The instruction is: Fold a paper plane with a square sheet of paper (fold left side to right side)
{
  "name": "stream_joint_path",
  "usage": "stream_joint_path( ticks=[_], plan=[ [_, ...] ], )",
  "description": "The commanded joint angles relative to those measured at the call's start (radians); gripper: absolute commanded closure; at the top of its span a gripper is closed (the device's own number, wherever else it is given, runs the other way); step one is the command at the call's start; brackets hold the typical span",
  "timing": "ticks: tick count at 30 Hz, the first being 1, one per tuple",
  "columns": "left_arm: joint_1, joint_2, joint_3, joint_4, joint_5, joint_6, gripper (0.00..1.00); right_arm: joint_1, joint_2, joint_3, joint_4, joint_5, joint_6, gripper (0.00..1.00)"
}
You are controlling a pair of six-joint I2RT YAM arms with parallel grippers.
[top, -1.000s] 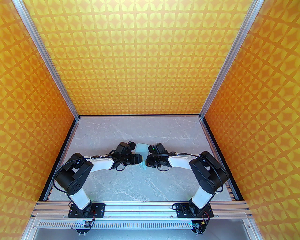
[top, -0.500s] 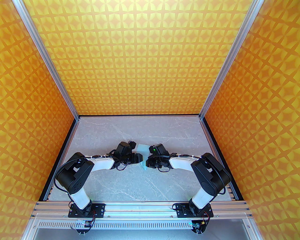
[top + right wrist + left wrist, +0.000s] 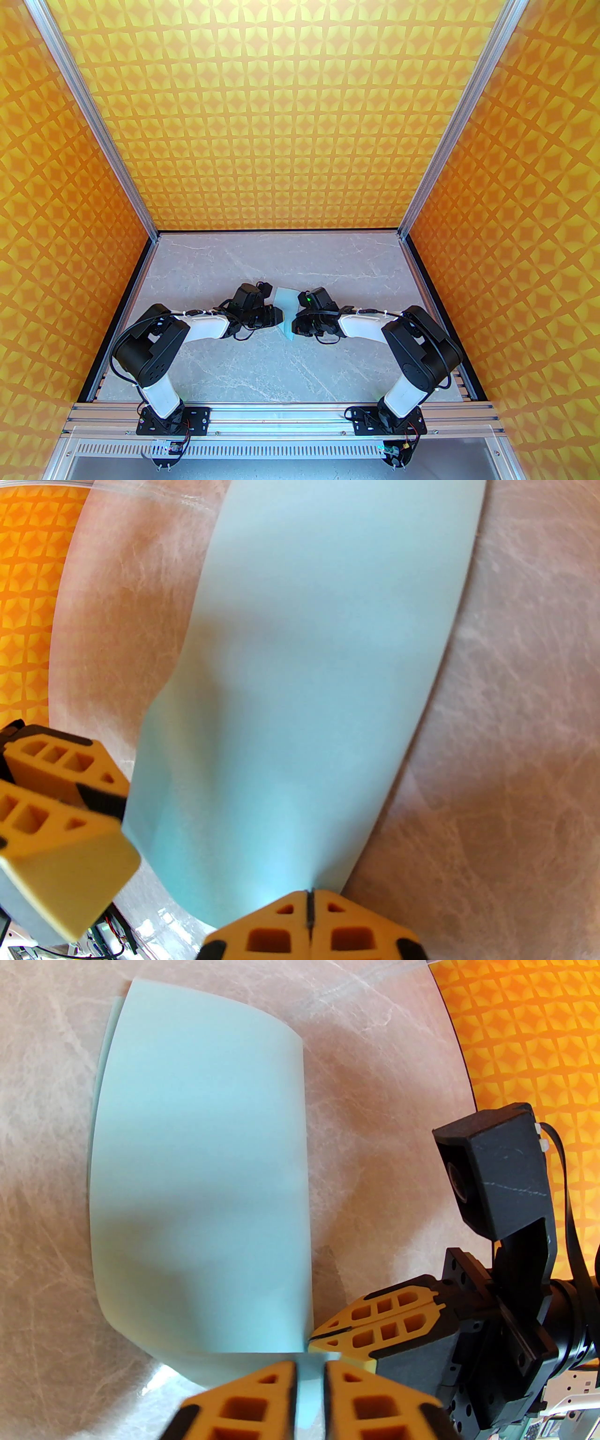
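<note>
The square sheet of paper (image 3: 286,300) is pale light blue and lies on the marble table between both grippers, its left side curled over in a soft, uncreased bend (image 3: 201,1185). My right gripper (image 3: 309,904) is shut on the sheet's near edge, and its fingers (image 3: 375,1321) pinch a corner in the left wrist view. My left gripper (image 3: 309,1382) stands right beside it, its jaws a narrow gap apart with the paper's near edge between them. In the top view the left gripper (image 3: 282,315) and right gripper (image 3: 294,323) almost touch over the sheet.
The grey marble table (image 3: 281,365) is boxed in by orange patterned walls (image 3: 281,140) at the back and both sides. An aluminium rail (image 3: 281,415) with the arm bases runs along the near edge.
The left gripper's jaws have narrowed around the paper's near edge. The right arm shifted very slightly and stayed shut on the sheet. The paper has hardly moved.
</note>
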Motion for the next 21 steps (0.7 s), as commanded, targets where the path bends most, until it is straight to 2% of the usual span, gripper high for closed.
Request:
stream_joint_path(
  ticks=[1,4,6,8,12,15,16,21],
  plan=[
    [-0.005,0.021,0.015,0.027,0.012,0.004,0.73,-0.006,-0.017,-0.002,-0.002,-0.008,0.009,1.0],
    [-0.005,0.026,0.004,0.062,0.013,-0.01,0.7,-0.008,-0.022,-0.004,0.004,-0.01,0.012,0.99],
    [-0.004,0.029,-0.005,0.089,0.013,-0.022,0.75,-0.008,-0.021,-0.005,0.006,-0.012,0.013,1.0],
    [-0.003,0.034,-0.013,0.118,0.014,-0.036,0.76,-0.008,-0.022,-0.009,0.007,-0.014,0.013,1.0],
    [-0.004,0.048,-0.016,0.14,0.019,-0.045,0.88,-0.011,-0.031,-0.014,0.017,-0.017,0.018,1.0],
    [-0.004,0.055,-0.018,0.149,0.022,-0.048,0.9,-0.014,-0.041,-0.02,0.022,-0.019,0.021,1.0],
    [-0.003,0.056,-0.016,0.15,0.023,-0.048,0.94,-0.016,-0.049,-0.024,0.027,-0.017,0.025,1.0],
    [-0.004,0.064,-0.014,0.145,0.023,-0.048,0.94,-0.027,-0.101,-0.06,0.09,-0.021,0.05,0.95]
  ],
)
